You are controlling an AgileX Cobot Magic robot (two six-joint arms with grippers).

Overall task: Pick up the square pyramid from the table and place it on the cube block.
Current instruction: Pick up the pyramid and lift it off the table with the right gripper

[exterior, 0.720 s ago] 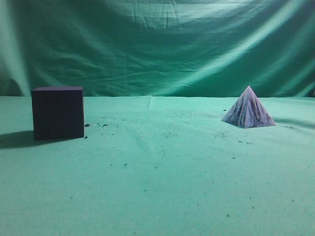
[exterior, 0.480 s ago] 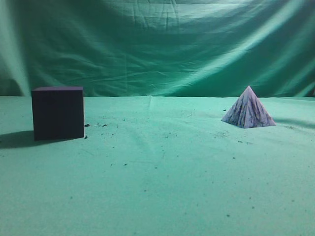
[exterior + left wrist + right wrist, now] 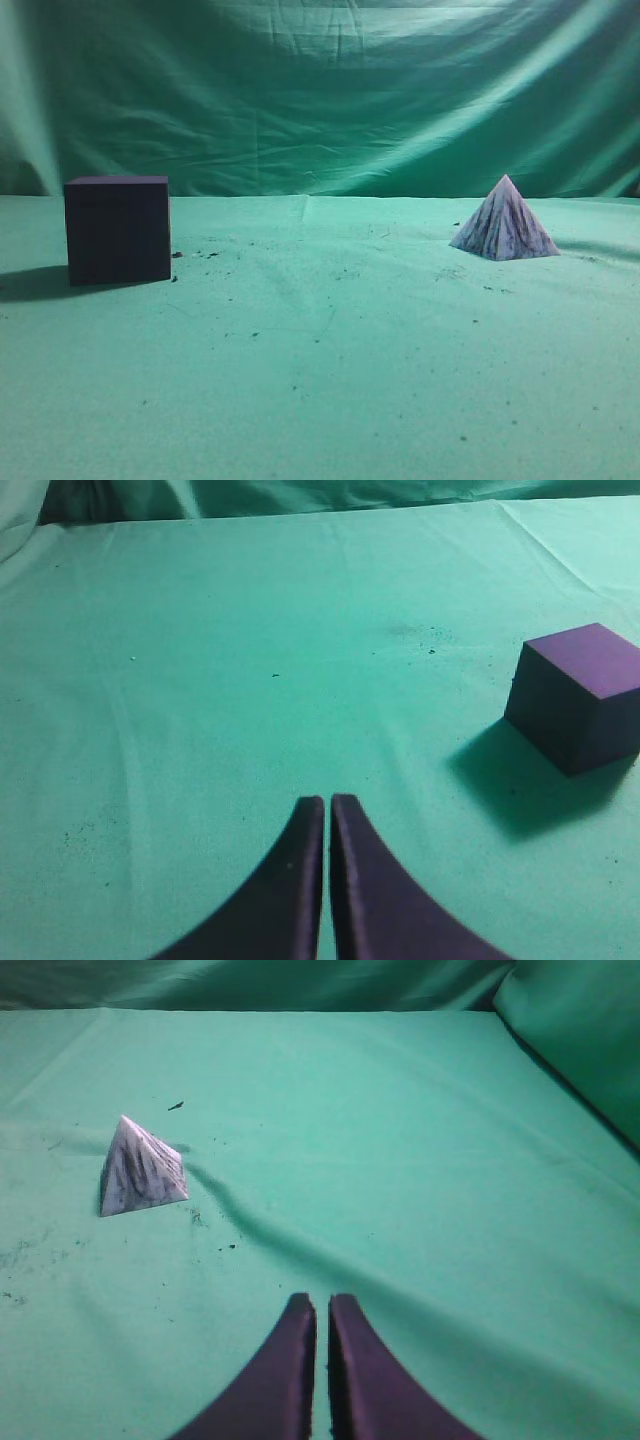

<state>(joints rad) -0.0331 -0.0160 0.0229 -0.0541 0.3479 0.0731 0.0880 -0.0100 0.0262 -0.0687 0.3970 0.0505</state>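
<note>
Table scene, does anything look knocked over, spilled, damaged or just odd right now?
Nothing stands out. The dark purple cube sits flat and the white-lilac marbled pyramid stands upright on its base, well apart. The only untidiness is small dark specks scattered on the green cloth table, plus a raised crease beside the pyramid.

Square pyramid: white-lilac, dark marbled streaks, upright on base, apex up, right side of table. Cube block: dark purple-black, matte, flat on table at left, well apart from pyramid, top face bare.
</note>
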